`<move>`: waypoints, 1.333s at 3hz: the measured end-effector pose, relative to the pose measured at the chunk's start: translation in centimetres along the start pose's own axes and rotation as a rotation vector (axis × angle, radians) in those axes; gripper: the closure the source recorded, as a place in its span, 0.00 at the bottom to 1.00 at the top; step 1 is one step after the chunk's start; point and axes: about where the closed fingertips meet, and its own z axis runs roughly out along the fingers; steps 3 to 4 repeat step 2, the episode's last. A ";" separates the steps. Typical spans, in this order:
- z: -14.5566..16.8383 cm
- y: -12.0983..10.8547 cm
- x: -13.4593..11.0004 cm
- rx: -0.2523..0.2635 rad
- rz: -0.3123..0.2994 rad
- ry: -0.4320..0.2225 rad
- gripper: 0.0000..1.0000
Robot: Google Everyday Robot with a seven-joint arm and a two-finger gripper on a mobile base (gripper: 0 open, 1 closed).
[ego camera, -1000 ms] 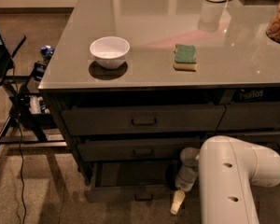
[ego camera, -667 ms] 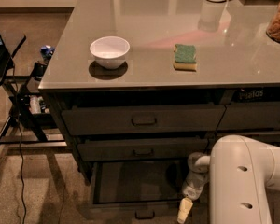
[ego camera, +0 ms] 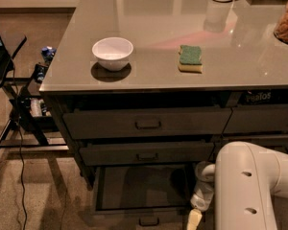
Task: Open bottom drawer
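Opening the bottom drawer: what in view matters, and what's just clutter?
For the job:
bottom drawer, standing open
pincer, low at that drawer's right front corner

Lying about:
white bowl and green sponge, apart on the countertop
top drawer and middle drawer, both shut

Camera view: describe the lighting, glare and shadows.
In the camera view, the glossy tabletop shows bright reflections and a pinkish streak; the white bowl casts a round dark shadow; the bottom drawer, pulled out, is dim inside; the end effector sits low at its right front corner, beside the pale arm.
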 end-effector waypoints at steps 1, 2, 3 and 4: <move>0.3 1.6 2.9 -0.036 0.033 0.034 0.00; 0.3 1.6 2.9 -0.036 0.033 0.034 0.00; 0.3 1.6 2.9 -0.036 0.033 0.034 0.00; 0.3 1.6 2.9 -0.036 0.033 0.034 0.00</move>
